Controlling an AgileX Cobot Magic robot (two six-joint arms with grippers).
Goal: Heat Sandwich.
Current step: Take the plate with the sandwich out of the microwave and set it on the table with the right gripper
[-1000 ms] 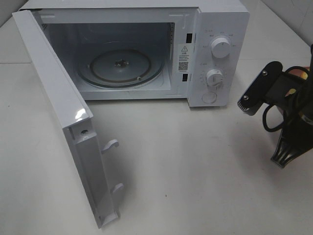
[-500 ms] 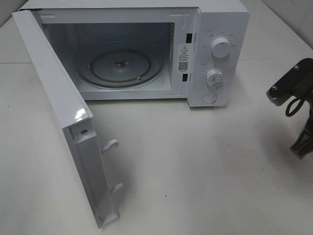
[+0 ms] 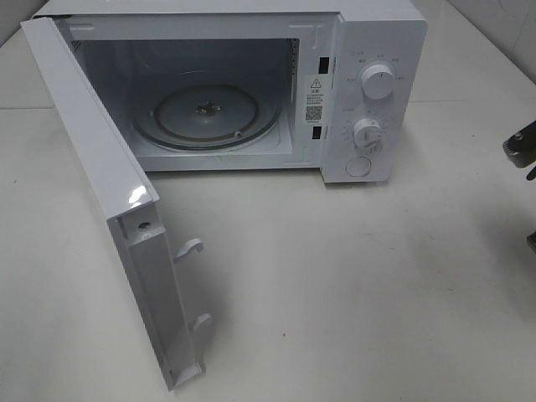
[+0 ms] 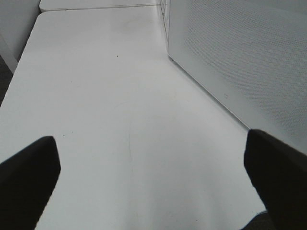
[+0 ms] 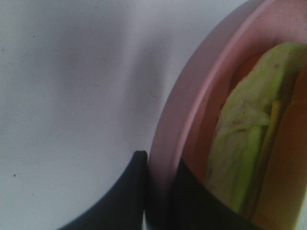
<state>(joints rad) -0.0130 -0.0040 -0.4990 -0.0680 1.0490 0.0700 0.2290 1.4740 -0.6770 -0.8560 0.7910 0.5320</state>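
The sandwich (image 5: 249,143) shows only in the right wrist view, with green lettuce and an orange-brown crust, lying on a round pink plate (image 5: 192,96). My right gripper (image 5: 160,163) is shut on the plate's rim, one finger outside it and one inside. In the exterior high view only a dark bit of the right arm (image 3: 523,146) shows at the right edge; sandwich and plate are out of that view. My left gripper (image 4: 153,163) stands open and empty over bare table, beside the microwave door's perforated face (image 4: 240,52).
A white microwave (image 3: 377,42) stands at the back of the table, its door (image 3: 92,159) swung wide open toward the front left. The glass turntable (image 3: 205,113) inside carries nothing. Two dials (image 3: 377,84) sit on its right panel.
The right arm has slid to the right, from well inside the exterior high view to almost off its right edge. The microwave and its door have not moved.
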